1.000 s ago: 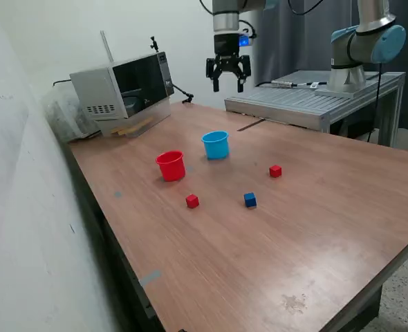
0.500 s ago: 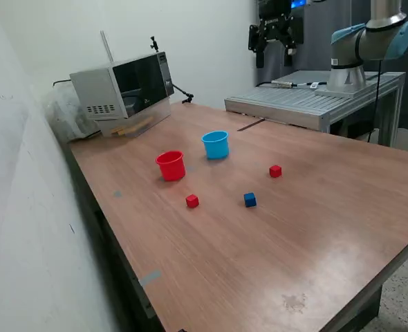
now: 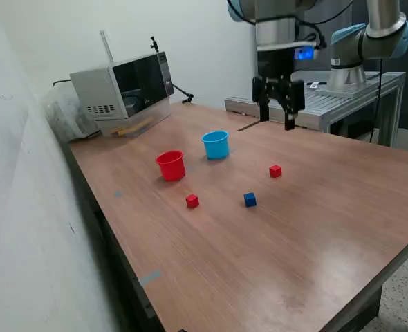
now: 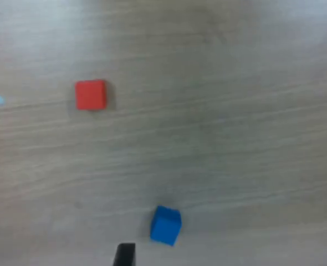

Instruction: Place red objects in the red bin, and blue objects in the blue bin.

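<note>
- A wooden table (image 3: 314, 228) is seen carrying every task item; the clock directions below are read on the exterior view.
- A microwave (image 3: 124, 90) is set at the table's far corner, at about 10 o'clock from the cups.
- The arm is held above the table's far side, with the gripper (image 3: 277, 123) pointed down in the air, at about 12 o'clock from the nearer-to-it red cube; the jaws are seen apart, with nothing between them.
- The red cup (image 3: 171, 165) stands upright, with the light blue cup (image 3: 216, 144) near it at about 2 o'clock, the two apart.
- One red cube (image 3: 275, 171) lies at about 4 o'clock from the light blue cup, well apart from it.
- A second red cube (image 3: 192, 200) lies at about 5 o'clock from the red cup.
- One blue cube (image 3: 249, 199) is seen between the two red cubes, touching neither; no second blue cube is in view.
- In the wrist view, a red cube (image 4: 91, 95) and the blue cube (image 4: 165, 225) are shown apart on the wood.
</note>
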`<state>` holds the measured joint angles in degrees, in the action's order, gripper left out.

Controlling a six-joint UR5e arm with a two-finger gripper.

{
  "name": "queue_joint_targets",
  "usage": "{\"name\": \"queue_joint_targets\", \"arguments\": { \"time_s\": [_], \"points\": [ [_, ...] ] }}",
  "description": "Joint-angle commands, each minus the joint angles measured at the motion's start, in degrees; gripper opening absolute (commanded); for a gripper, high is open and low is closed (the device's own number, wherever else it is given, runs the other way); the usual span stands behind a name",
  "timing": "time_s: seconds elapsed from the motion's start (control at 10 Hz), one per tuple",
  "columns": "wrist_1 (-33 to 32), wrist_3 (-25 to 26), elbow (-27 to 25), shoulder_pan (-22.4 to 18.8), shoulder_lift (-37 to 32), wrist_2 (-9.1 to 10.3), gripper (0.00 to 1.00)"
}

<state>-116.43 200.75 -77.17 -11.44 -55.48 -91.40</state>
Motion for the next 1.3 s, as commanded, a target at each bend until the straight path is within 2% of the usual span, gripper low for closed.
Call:
{"name": "queue_joint_targets", "arguments": {
  "time_s": [0.0, 0.2, 0.6, 0.8, 1.2],
  "points": [
    [-3.8, 2.0, 2.4, -0.4, 9.8, -1.93, 1.0],
    [-7.4, 2.0, 4.1, 1.8, 14.6, -1.94, 1.0],
    [-11.4, 2.0, 7.4, 5.5, 17.7, -2.29, 1.0],
    [-12.1, 2.0, 6.7, 5.4, 17.5, -2.29, 1.0],
    [-11.8, 1.9, 5.8, 2.0, 17.2, -1.85, 1.0]
  ]
}}
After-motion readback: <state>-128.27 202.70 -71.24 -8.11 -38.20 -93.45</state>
